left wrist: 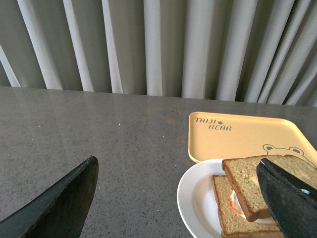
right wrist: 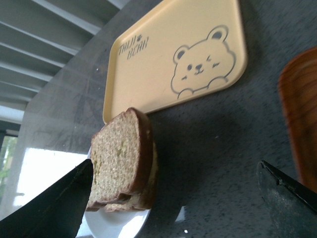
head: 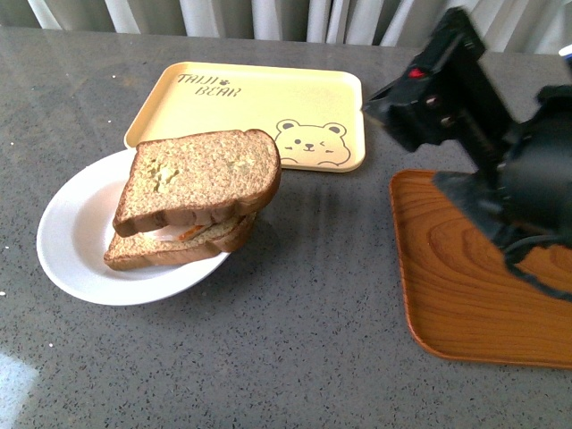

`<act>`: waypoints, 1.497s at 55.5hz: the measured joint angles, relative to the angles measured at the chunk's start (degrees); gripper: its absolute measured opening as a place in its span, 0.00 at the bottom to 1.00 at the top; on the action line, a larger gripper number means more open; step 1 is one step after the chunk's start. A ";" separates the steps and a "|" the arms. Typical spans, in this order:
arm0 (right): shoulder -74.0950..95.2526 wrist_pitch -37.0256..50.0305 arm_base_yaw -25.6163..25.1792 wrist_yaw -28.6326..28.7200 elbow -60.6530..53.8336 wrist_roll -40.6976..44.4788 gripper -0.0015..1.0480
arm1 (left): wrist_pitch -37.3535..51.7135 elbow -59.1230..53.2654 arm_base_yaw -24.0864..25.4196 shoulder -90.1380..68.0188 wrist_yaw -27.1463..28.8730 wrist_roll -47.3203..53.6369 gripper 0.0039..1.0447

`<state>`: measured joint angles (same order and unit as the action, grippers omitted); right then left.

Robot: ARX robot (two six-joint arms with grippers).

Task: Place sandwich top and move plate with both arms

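Jaws both apart; grey speckled tabletop [head: 295, 357], prob. curtains [left wrist: 158, 44] behind.

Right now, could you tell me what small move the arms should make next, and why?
Probably bring the open left end effector and right end effector to the plate's rim: the sandwich top already sits stacked on it.

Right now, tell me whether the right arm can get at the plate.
Probably yes. The right arm hangs over the wooden tray, with only bare table between it and the plate. The sandwich top overhangs that side's rim, so gripping there looks tight.
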<state>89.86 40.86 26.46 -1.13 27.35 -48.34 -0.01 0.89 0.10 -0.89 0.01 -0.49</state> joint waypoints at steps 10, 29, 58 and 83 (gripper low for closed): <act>-7.28 10.71 -3.82 -11.85 -4.96 16.96 0.81 | 0.00 0.00 0.00 0.00 -0.09 0.00 0.92; -21.35 19.43 -13.27 -11.91 -20.31 46.66 0.18 | 0.00 0.00 0.00 0.00 0.00 0.00 0.92; -44.61 2.16 -20.68 -4.37 -26.03 47.98 0.02 | 0.00 0.00 0.00 0.00 0.00 0.00 0.92; -62.34 -13.68 -26.25 0.98 -26.14 48.00 0.02 | 0.00 0.00 0.00 0.00 0.00 0.00 0.92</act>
<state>27.53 27.18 0.21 -0.14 1.21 -0.34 -0.01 0.89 0.10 -0.89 0.01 -0.49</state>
